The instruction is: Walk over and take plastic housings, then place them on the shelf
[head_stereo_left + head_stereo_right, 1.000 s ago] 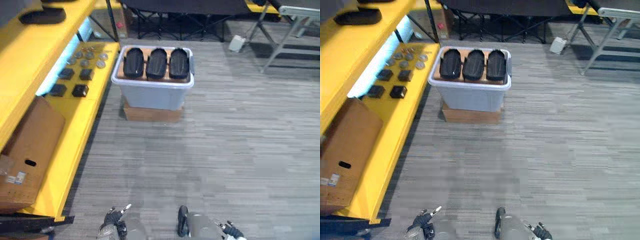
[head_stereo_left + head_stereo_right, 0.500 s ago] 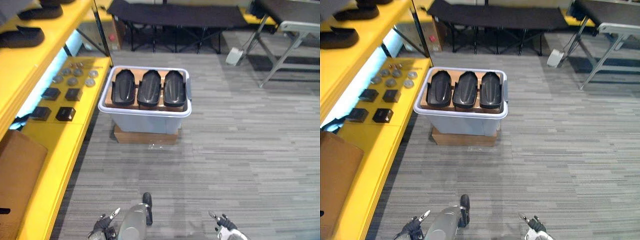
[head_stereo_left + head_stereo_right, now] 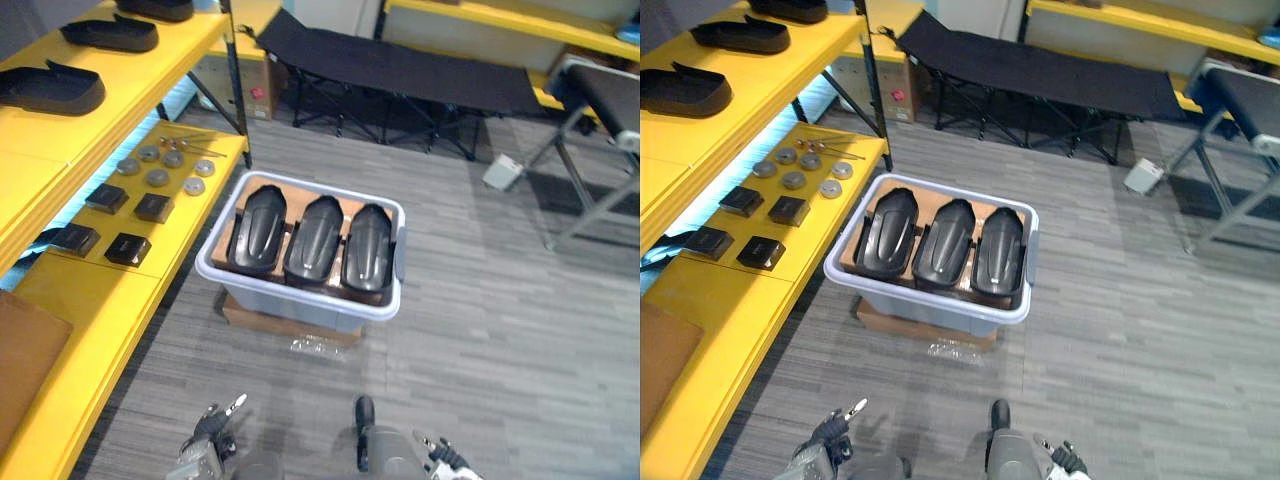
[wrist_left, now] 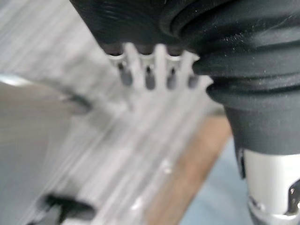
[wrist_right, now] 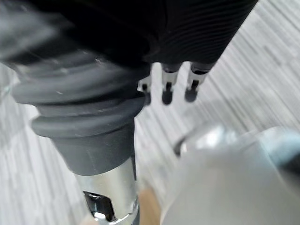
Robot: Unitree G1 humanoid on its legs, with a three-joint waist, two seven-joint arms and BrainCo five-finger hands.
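Observation:
Three black plastic housings (image 3: 313, 240) lie side by side in a pale grey bin (image 3: 300, 301) on the floor ahead of me. More black housings (image 3: 45, 88) rest on the upper board of the yellow shelf (image 3: 90, 300) at my left. My left hand (image 3: 210, 438) hangs low at the near edge of the view, well short of the bin. Its fingers (image 4: 157, 65) are straight and hold nothing. My right hand (image 3: 446, 459) hangs low to the right, its fingers (image 5: 167, 91) also straight with nothing in them.
The bin stands on a flat cardboard box (image 3: 262, 320), with a clear plastic scrap (image 3: 318, 346) in front. Small black boxes (image 3: 126, 248) and metal discs (image 3: 158, 177) lie on the lower shelf board. A black folding cot (image 3: 400, 70) and a metal-legged table (image 3: 600, 110) stand beyond.
The camera has moved forward and turned, so the bin now sits lower and larger in the picture. Both hands stay low and hold nothing.

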